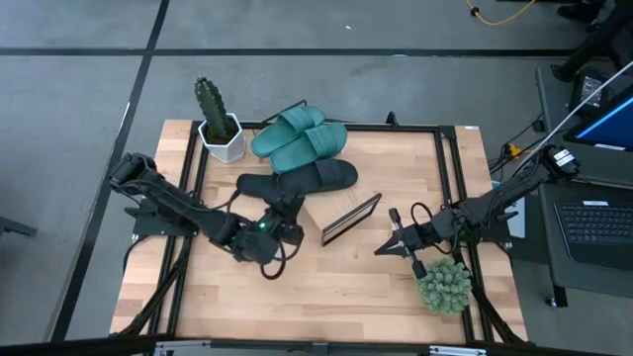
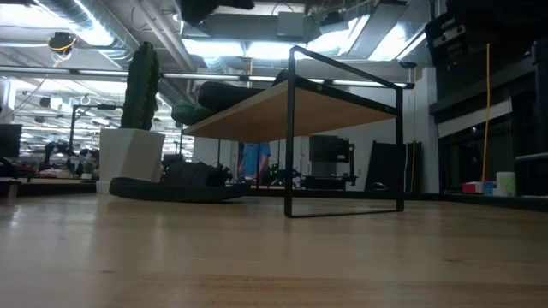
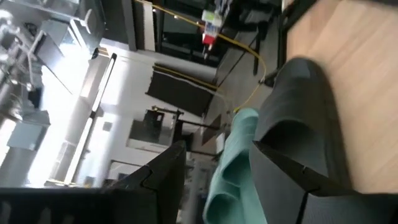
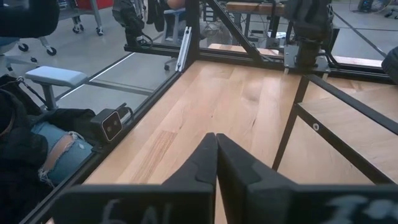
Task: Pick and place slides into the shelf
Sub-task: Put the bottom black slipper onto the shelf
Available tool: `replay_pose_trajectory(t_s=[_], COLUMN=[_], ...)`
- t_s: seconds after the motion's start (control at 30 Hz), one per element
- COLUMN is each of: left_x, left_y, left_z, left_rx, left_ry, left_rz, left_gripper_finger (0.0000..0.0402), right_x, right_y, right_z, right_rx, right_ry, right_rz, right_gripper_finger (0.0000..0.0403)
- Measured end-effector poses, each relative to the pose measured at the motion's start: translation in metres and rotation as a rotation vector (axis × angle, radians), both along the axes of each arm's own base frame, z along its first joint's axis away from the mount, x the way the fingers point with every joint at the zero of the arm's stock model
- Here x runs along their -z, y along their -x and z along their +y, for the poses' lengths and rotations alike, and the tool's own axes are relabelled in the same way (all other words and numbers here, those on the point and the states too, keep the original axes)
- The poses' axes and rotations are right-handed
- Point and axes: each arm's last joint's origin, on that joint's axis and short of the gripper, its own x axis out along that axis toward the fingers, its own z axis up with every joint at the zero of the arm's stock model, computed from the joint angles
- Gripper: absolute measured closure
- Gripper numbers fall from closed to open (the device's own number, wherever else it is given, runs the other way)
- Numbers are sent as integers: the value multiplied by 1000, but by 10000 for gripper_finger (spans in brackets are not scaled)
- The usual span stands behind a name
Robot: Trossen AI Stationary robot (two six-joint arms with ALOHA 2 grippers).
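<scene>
Two teal slides (image 1: 302, 140) lie close together on the shelf, toward the table's far edge. In front of them a black slide (image 1: 307, 179) lies on the shelf too, and a second black slide lies on the table to its left. My left gripper (image 1: 290, 206) hangs level just on the near side of the black slide on the shelf, rolled on its side and open. Its wrist view shows the black slide (image 3: 305, 99) behind one finger and the teal slides (image 3: 233, 162) through the gap. The shelf (image 1: 352, 219) stands at mid-table, its plank slanted (image 2: 300, 107). My right gripper (image 1: 381, 247) waits shut (image 4: 216, 155) above the table beside it. My left gripper has one finger (image 3: 292, 186) in front of the black slide's near end (image 3: 323, 155). I cannot tell whether it touches the slide. Nothing is between the two fingers.
A cactus in a white pot (image 1: 220, 129) stands at the far left corner, and a small green plant (image 1: 443, 285) at the near right. A laptop (image 1: 593, 222) sits off the table's right side. A person's knee (image 4: 59, 152) shows beside the table's near edge.
</scene>
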Motion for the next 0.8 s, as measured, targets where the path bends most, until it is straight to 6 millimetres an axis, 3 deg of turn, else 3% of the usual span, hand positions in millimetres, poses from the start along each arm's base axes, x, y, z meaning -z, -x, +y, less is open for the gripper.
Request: replay_pose_trajectory(t_s=[0.27, 0.47, 0.6, 0.8], left_x=[6, 14, 23, 33], left_y=[10, 18, 22, 32], left_z=[-14, -24, -26, -21], left_rx=[31, 63, 102, 36], left_ry=[103, 246, 386, 501], left_rz=[-107, -224, -243, -316], left_gripper_finger=[232, 232, 232, 232], right_x=[-1, -11, -30, -71], right_y=[0, -2, -8, -21], right_z=[0, 1, 2, -12], right_rx=[-1, -20, -14, 99], right_ry=[-1, 66, 132, 246], right_rz=[-11, -134, -156, 4], right_gripper_finger=[388, 387, 396, 399])
